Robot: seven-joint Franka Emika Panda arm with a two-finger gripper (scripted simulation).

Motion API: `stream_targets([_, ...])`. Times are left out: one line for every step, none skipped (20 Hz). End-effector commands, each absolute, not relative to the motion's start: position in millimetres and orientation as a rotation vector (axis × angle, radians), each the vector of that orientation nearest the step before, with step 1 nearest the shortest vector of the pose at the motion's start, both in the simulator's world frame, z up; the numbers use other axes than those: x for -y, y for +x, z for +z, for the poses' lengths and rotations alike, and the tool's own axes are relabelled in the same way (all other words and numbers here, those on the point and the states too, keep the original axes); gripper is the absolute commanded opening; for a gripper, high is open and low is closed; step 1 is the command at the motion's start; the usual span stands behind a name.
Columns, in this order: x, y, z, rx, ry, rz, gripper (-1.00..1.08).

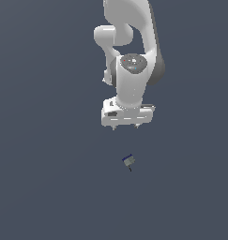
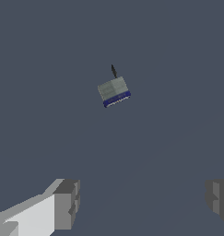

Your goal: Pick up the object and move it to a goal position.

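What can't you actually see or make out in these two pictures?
- Exterior view: the arm is cut off by the top edge.
- Exterior view: the object is too small to show detail.
- Wrist view: the gripper fingers run off the frame edges.
- No goal marker shows in either view.

Simulator scene: flat featureless slate-grey ground (image 1: 40, 187), no furnishings.

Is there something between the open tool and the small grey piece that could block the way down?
Nothing visible does. The tool is open, apart from the grey piece, and both views show only bare surface between them. No goal marker is visible, so that path cannot be judged.
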State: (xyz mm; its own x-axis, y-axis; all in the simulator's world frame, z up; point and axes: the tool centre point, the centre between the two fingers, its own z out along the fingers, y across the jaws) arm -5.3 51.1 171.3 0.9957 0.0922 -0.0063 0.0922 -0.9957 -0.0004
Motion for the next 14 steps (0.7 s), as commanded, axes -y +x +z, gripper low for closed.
stream_targets([-51,-5,171,0.145,-3.138,0.010,1.00])
stream_targets([-51,-5,171,0.145,-3.138,0.010,1.00])
stream_targets([-52,-5,171,0.146,-3.138,0.012,1.00])
stream_targets([-53,-6,170,0.148,-3.138,0.015,1.00])
stream_targets([-55,-6,169,0.150,-3.139,0.018,1.00])
stream_targets([-57,-6,168,0.153,-3.139,0.023,1.00])
stream_targets([-60,-7,166,0.156,-3.140,0.029,1.00])
stream_targets([-63,-8,165,0.158,-3.140,0.034,1.00])
stream_targets([-65,-8,164,0.159,-3.140,0.039,1.00])
stream_targets([-66,-9,164,0.159,-3.141,0.042,1.00])
stream_targets([-67,-10,163,0.158,-3.141,0.044,1.00])
stream_targets([-67,-10,163,0.157,-3.141,0.045,1.00])
stream_targets([-67,-10,163,0.156,-3.141,0.045,1.00])
stream_targets([-67,-10,163,0.156,-3.141,0.045,1.00])
